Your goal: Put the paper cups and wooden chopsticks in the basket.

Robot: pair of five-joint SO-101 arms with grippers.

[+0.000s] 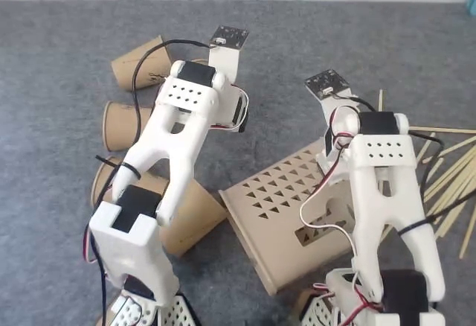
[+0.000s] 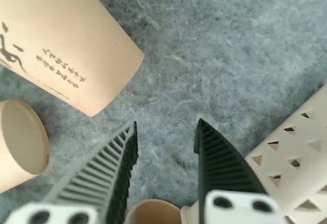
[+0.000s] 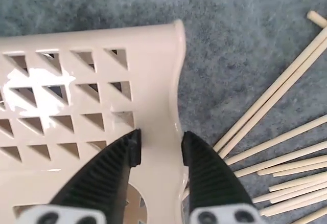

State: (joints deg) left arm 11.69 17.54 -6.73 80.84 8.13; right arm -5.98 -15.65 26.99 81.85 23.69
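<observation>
High view: the basket (image 1: pixel 282 199) lies tilted on the grey surface (image 1: pixel 335 36) between the two arms. The paper cups (image 1: pixel 125 125) lie on their sides to its left and the wooden chopsticks (image 1: pixel 450 173) are scattered to its right. In the left wrist view the left hand (image 2: pixel 167 127) hangs with fingers apart above bare surface, a cup (image 2: pixel 66 45) lying near, while the right hand (image 3: pixel 161 134), fingers nearly closed, is at the basket's corner, one finger over the perforated wall and the other just past its edge.
</observation>
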